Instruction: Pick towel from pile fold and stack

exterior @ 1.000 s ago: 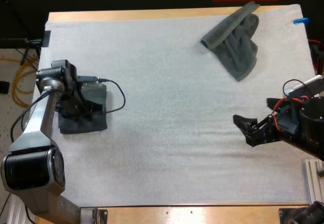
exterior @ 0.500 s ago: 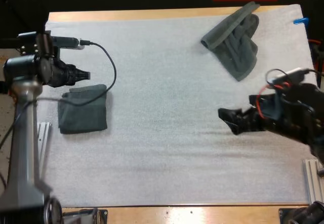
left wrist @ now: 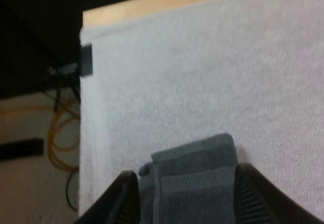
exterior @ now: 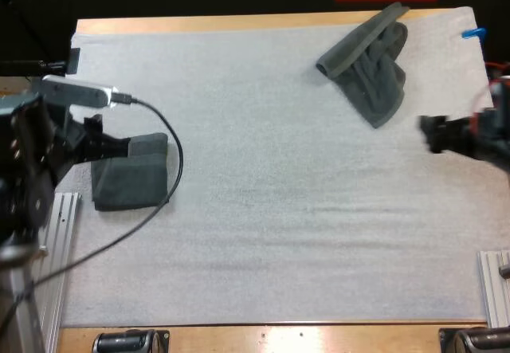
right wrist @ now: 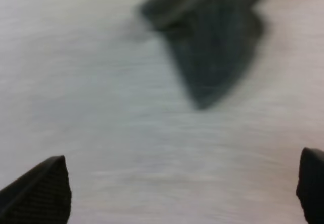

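Currently, the right pincer (exterior: 434,134) is being held spread, nearer the crumpled towel (exterior: 370,70), which is lying ahead and leftward.

Two towels: one folded towel (exterior: 134,182) and one crumpled towel (exterior: 373,72).
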